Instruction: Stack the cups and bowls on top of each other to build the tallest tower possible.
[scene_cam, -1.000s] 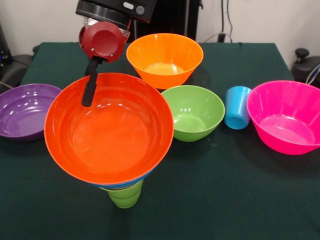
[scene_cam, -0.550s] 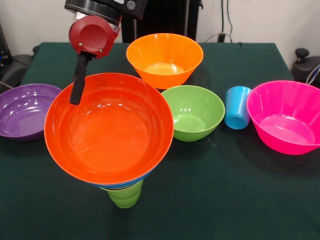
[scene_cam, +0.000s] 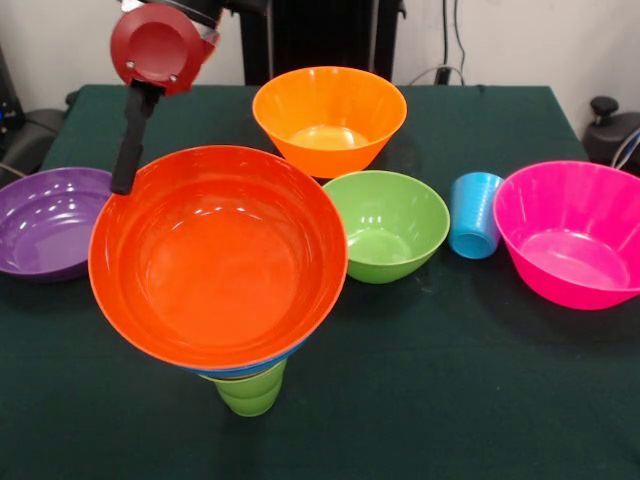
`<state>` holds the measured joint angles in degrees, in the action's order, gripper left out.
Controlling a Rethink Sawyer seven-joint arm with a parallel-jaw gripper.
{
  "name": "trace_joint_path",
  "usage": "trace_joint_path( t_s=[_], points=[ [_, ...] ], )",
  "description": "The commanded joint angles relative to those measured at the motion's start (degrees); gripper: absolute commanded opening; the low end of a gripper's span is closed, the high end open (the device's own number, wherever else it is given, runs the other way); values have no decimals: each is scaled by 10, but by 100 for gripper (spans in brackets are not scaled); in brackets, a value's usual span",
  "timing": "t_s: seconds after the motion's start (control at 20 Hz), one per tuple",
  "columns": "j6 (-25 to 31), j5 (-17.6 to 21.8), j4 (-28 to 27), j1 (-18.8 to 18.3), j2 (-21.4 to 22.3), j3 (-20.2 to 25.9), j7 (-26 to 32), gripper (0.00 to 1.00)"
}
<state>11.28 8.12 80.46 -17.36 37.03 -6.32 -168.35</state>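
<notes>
The arm is reaching down into the upper left of the frame from the top edge, showing only its last section. A round, dark red wrist housing [scene_cam: 152, 46] is facing the camera, with small screws dotting its lower face and a black link sitting behind it at the top edge. The hand [scene_cam: 127, 160] is hanging below the housing as a single slim black finger [scene_cam: 130, 135], slanting slightly down and to the left. Only this one finger is showing, so its opening is not readable from this angle.
</notes>
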Motion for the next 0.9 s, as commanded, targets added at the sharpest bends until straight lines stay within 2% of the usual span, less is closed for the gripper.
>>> trace_joint_path(
  t_s=[0.05,0.35,0.6,0.75,0.9],
  points=[
    [140,-18,-53,-7,0,66,58,100],
    [223,-33,-95,4,9,54,56,100],
    [271,-26,-132,34,-3,25,26,100],
    [284,-22,-142,51,-6,10,7,100],
    [274,-22,-138,62,-8,5,-5,100]
  ],
)
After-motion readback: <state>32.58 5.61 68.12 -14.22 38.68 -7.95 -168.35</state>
